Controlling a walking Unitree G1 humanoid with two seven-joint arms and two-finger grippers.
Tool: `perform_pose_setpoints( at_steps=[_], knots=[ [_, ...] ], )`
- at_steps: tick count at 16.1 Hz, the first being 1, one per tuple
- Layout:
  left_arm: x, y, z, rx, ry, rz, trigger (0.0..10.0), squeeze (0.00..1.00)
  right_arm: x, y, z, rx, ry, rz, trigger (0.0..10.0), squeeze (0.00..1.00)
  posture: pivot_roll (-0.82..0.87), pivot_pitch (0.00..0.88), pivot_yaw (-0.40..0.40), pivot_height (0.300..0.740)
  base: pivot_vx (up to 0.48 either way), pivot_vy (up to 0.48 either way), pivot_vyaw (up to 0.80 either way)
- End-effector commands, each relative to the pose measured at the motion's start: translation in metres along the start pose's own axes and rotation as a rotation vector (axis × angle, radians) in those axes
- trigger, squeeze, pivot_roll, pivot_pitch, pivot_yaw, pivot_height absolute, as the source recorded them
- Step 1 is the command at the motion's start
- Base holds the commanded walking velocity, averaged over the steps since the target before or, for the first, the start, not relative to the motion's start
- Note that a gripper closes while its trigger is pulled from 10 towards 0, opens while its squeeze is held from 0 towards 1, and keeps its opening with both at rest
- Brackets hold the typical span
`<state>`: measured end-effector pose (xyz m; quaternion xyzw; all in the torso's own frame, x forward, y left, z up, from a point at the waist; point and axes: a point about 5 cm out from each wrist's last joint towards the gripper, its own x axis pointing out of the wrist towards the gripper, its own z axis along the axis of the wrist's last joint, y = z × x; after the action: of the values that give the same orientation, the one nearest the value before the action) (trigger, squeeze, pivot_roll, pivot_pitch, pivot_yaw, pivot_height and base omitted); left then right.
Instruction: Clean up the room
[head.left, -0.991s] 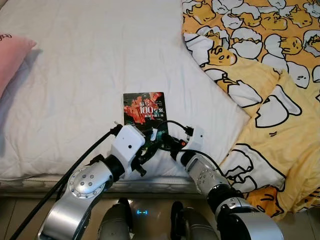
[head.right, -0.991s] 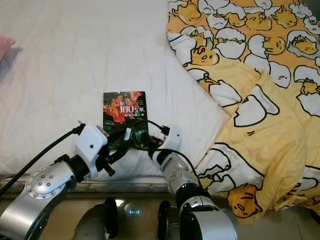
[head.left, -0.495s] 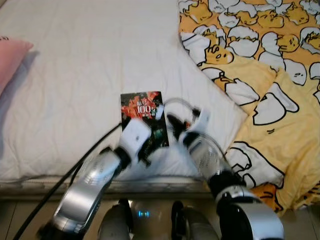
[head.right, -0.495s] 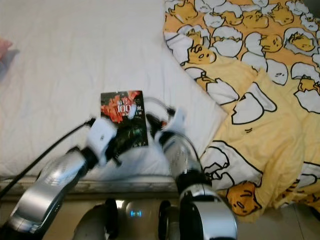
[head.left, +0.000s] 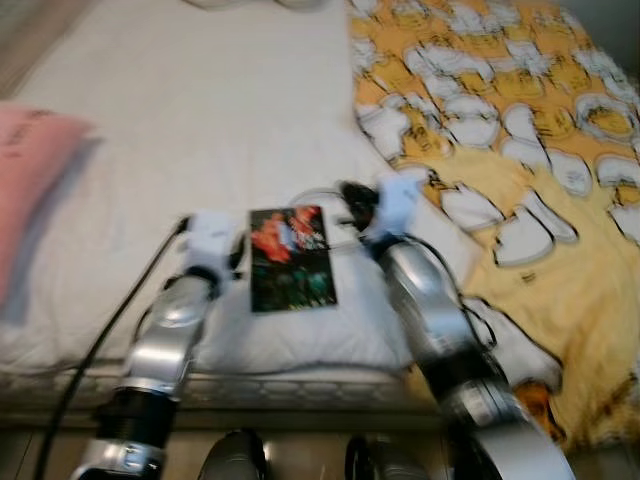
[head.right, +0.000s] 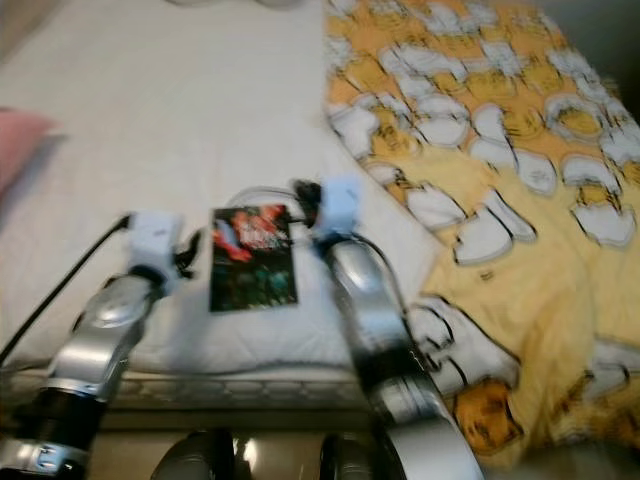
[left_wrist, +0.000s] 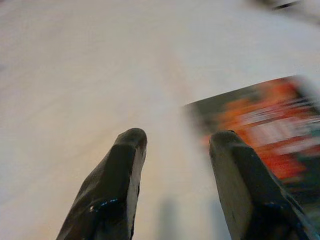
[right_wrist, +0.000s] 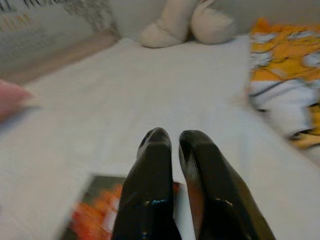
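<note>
A book (head.left: 291, 256) lies flat on the white bed (head.left: 200, 120), between the two arms. The left end effector (left_wrist: 176, 142) hovers released just beside its edge; the right end effector (right_wrist: 170, 140), fingers nearly closed and empty, hangs over its far corner.

Right gripper (right_wrist: 173, 140) over the book (right_wrist: 95, 215)
Black fingers (right_wrist: 150, 190) nearly together above white bed (right_wrist: 150, 90); cream plush (right_wrist: 185, 27) at twelve o'clock.
</note>
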<state>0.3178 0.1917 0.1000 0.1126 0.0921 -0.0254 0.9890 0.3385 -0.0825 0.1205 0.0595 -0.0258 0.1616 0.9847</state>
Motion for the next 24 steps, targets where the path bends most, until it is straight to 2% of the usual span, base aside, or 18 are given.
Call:
perform_pose_setpoints(
  at_steps=[1, 2, 3, 4, 5, 7, 8, 9, 10, 12, 16, 19, 20, 21, 22, 23, 24],
  knots=[
    [0.003, 0.002, 0.002, -0.004, -0.019, 0.007, 10.0, 1.0, -0.017, -0.016, -0.014, -0.048, 0.051, -0.064, 10.0, 1.0, 0.0, 0.065, -0.053, 0.74, 0.0, 0.0, 0.0],
    [0.003, -0.005, 0.003, -0.005, -0.027, -0.045, 10.0, 1.0, -0.026, -0.022, -0.023, -0.045, 0.089, -0.093, 10.0, 1.0, -0.01, 0.064, -0.051, 0.74, 0.0, 0.0, 0.0],
    [0.003, -0.024, 0.004, -0.033, -0.031, -0.171, 10.0, 1.0, -0.036, -0.028, -0.033, -0.049, 0.12, -0.123, 10.0, 1.0, -0.01, 0.065, -0.051, 0.74, 0.0, 0.0, 0.0],
    [0.001, -0.038, 0.001, -0.044, -0.023, -0.239, 10.0, 1.0, -0.041, -0.031, -0.035, -0.068, 0.119, -0.153, 10.0, 1.0, -0.02, 0.062, -0.05, 0.74, 0.0, 0.0, 0.0],
    [0.001, -0.044, -0.003, -0.049, -0.014, -0.236, 10.0, 1.0, -0.046, -0.035, -0.034, -0.096, 0.106, -0.197, 10.0, 1.0, -0.02, 0.066, -0.048, 0.74, 0.0, 0.0, 0.0],
    [0.01, -0.04, -0.013, -0.099, 0.007, -0.127, 10.0, 1.0, -0.07, -0.047, -0.032, -0.195, 0.095, -0.266, 10.0, 1.0, -0.04, 0.072, -0.053, 0.74, 0.0, 0.0, 0.0],
    [0.014, -0.04, -0.016, -0.135, 0.021, -0.103, 10.0, 1.0, -0.08, -0.05, -0.033, -0.214, 0.097, -0.284, 10.0, 1.0, -0.04, 0.079, -0.053, 0.74, 0.0, 0.0, 0.0],
    [0.021, -0.042, -0.013, -0.113, 0.004, -0.081, 10.0, 1.0, -0.097, -0.055, -0.037, -0.229, 0.121, -0.301, 10.0, 1.0, -0.06, 0.092, -0.057, 0.74, 0.0, 0.0, 0.0],
    [0.023, -0.042, -0.011, -0.065, -0.009, -0.054, 10.0, 1.0, -0.104, -0.056, -0.038, -0.246, 0.127, -0.301, 10.0, 1.0, -0.07, 0.101, -0.059, 0.74, 0.0, 0.0, 0.0],
    [0.026, -0.033, -0.011, -0.012, -0.018, 0.01, 10.0, 1.0, -0.114, -0.057, -0.04, -0.241, 0.14, -0.301, 10.0, 1.0, -0.09, 0.118, -0.057, 0.74, 0.0, 0.0, 0.0],
    [0.035, -0.033, -0.02, -0.048, 0.051, 0.011, 10.0, 1.0, -0.142, -0.059, -0.046, -0.208, 0.224, -0.331, 10.0, 1.0, -0.13, 0.157, -0.065, 0.74, 0.0, 0.0, 0.0],
    [0.037, -0.029, -0.022, -0.126, 0.079, 0.059, 10.0, 1.0, -0.149, -0.059, -0.044, -0.229, 0.234, -0.314, 10.0, 1.0, -0.14, 0.17, -0.072, 0.74, 0.0, 0.0, 0.0],
    [0.038, -0.031, -0.021, -0.15, 0.076, 0.049, 10.0, 1.0, -0.149, -0.057, -0.042, -0.274, 0.234, -0.289, 10.0, 1.0, -0.15, 0.173, -0.073, 0.74, 0.0, 0.0, 0.0],
    [0.038, -0.037, -0.02, -0.164, 0.058, 0.018, 10.0, 1.0, -0.149, -0.053, -0.04, -0.289, 0.23, -0.243, 10.0, 0.0, -0.15, 0.174, -0.074, 0.74, 0.0, 0.0, 0.0],
    [0.037, -0.044, -0.023, -0.168, 0.069, -0.003, 10.0, 0.11, -0.15, -0.05, -0.04, -0.261, 0.236, -0.229, 10.0, 0.0, -0.15, 0.176, -0.074, 0.74, 0.0, 0.0, 0.0],
    [0.036, -0.046, -0.025, -0.173, 0.073, -0.006, 10.0, 0.0, -0.151, -0.049, -0.04, -0.256, 0.241, -0.227, 10.0, 0.0, -0.15, 0.176, -0.074, 0.74, 0.0, 0.0, 0.0],
    [0.033, -0.051, -0.031, -0.206, 0.099, -0.006, 10.0, 0.0, -0.152, -0.046, -0.04, -0.249, 0.25, -0.217, 10.0, 0.0, -0.15, 0.177, -0.08, 0.74, 0.0, 0.0, 0.0]
  ],
)
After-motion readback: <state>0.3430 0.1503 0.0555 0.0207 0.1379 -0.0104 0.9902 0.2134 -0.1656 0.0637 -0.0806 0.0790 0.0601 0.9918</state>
